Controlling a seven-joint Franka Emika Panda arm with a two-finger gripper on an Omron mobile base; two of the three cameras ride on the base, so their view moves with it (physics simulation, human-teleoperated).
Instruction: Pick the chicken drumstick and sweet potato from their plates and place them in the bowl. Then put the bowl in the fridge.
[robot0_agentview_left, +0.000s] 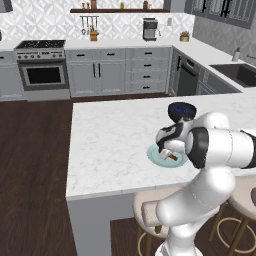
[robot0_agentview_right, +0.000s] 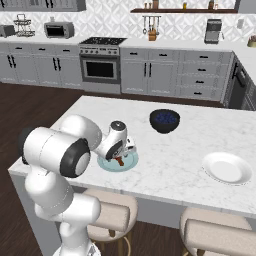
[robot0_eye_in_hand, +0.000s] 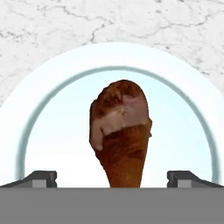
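The pincer (robot0_eye_in_hand: 112, 179) hangs low over the pale blue-teal plate (robot0_eye_in_hand: 52, 113), its two dark fingertips (robot0_eye_in_hand: 40, 178) spread wide apart at 7 and 5 o'clock of the hand view, with nothing clamped between them. Between the tips lies the chicken drumstick (robot0_eye_in_hand: 121, 135), reddish-brown, its thick end toward 12 o'clock and its tapering end running down toward 6 o'clock; neither fingertip touches the meat as far as the hand view shows. The plate rests on the white marbled bench (robot0_agentview_left: 110, 145), near its front edge. In the left base view the pincer (robot0_agentview_left: 166, 154) sits over the plate (robot0_agentview_left: 155, 156) with a little of the drumstick (robot0_agentview_left: 173, 157) showing at 4 o'clock of the hand. In the right base view the same plate (robot0_agentview_right: 131, 161) lies beneath the hand (robot0_agentview_right: 122, 150), and the drumstick (robot0_agentview_right: 120, 161) peeks out below it. A dark blue-black bowl (robot0_agentview_right: 165, 120) stands on the bench at 1 o'clock of the teal plate, apart from it. A white plate (robot0_agentview_right: 227, 168) lies well apart toward 3 o'clock, near the front edge of the bench.
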